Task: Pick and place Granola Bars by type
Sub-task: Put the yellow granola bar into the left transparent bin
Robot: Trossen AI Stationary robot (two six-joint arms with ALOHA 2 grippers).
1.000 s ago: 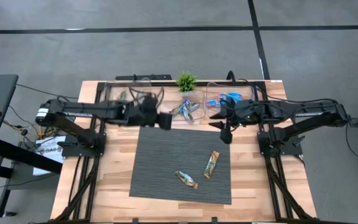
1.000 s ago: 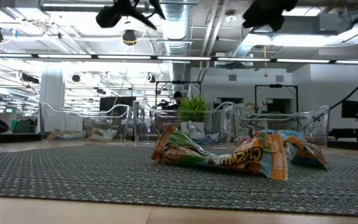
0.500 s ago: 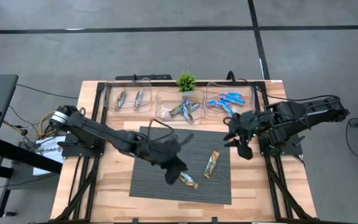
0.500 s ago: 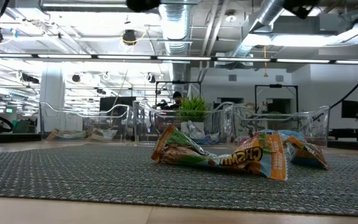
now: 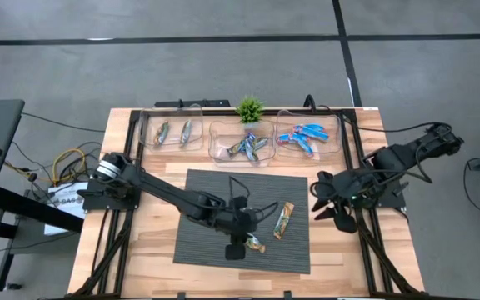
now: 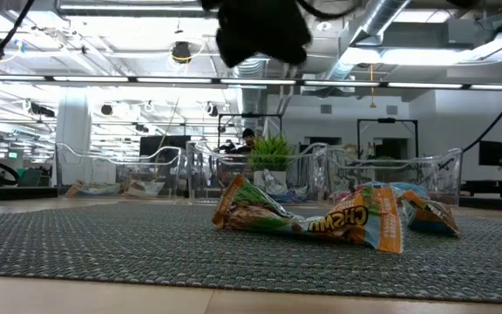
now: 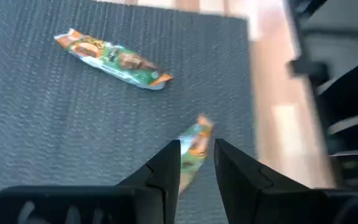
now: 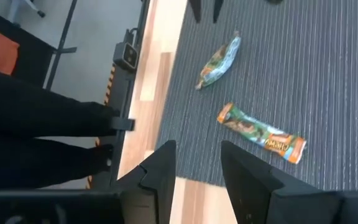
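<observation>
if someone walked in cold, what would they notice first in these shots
Probably the left gripper, reaching out over the dark mat with its fingers open just above one of the two granola bars left there; the other bar lies beside it. Next, three clear bins along the table's far edge, already holding sorted bars, with a small green plant behind them. The right gripper waits open at the mat's right edge.

Counter (image 5: 152, 242): pale wood planks, black frame rails.
Mat (image 5: 215, 196): dark grey, fine ribbed weave.
Granola bars on mat: one (image 5: 284, 219) tan-orange and green; one (image 5: 255, 243) green-blue with orange ends (lettering unreadable from above).
Bins (image 5: 235, 150): clear plastic; left holds tan-green bars (image 5: 162, 132), middle blue-brown mixed bars (image 5: 250, 146), right bright blue bars (image 5: 302, 134) with red and white.
Plant (image 5: 250, 108): vivid green.
Left tool (image 7: 196, 163) and right tool (image 8: 197, 163): black.
Floor (image 5: 223, 67): grey, black lines.
</observation>
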